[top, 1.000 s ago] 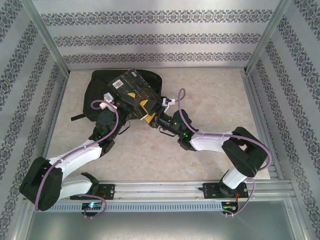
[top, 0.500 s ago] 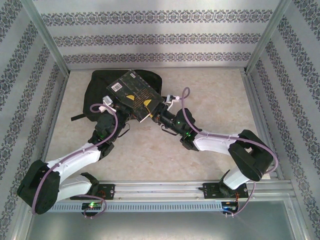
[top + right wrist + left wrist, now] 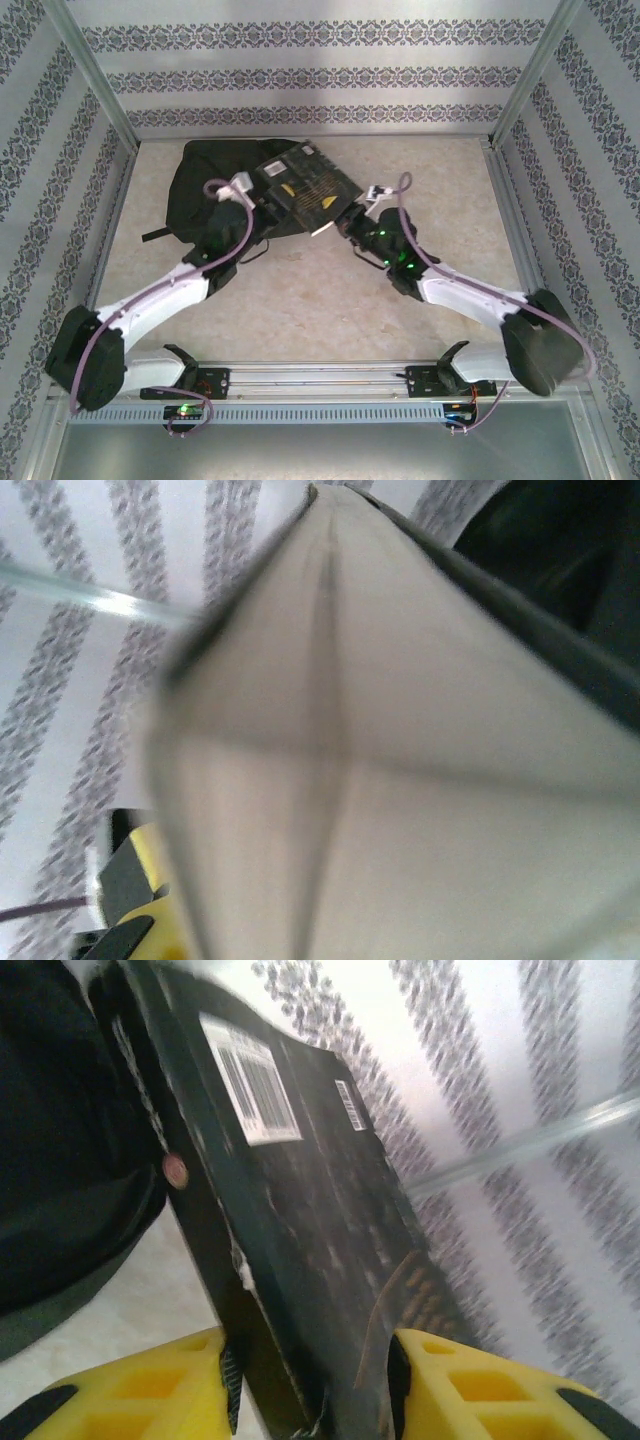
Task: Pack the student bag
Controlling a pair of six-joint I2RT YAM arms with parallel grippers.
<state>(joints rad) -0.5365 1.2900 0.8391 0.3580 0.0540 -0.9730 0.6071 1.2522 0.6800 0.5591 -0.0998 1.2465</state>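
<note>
1. The student bag (image 3: 205, 185) lies flat at the far left of the table (image 3: 300, 300); from above its mouth cannot be made out, so it should be found before anything is pushed in
2. A black book (image 3: 310, 188) is over the right part of the bag, tilted, with its pale page edge toward the right arm
3. The left end effector (image 3: 310, 1380) has its yellow fingers (image 3: 150, 1390) on both sides of the book's lower edge, very near the cover; whether they press it cannot be told
4. The right end effector (image 3: 347, 217) is at the book's near right corner; it grips the book
5. Probably the book is passing between the two arms, so the right end effector should clamp firmly as the left lets go
6. The book should then go in narrow edge first, low and slowly, because the soft fabric may fold and block the way
</note>
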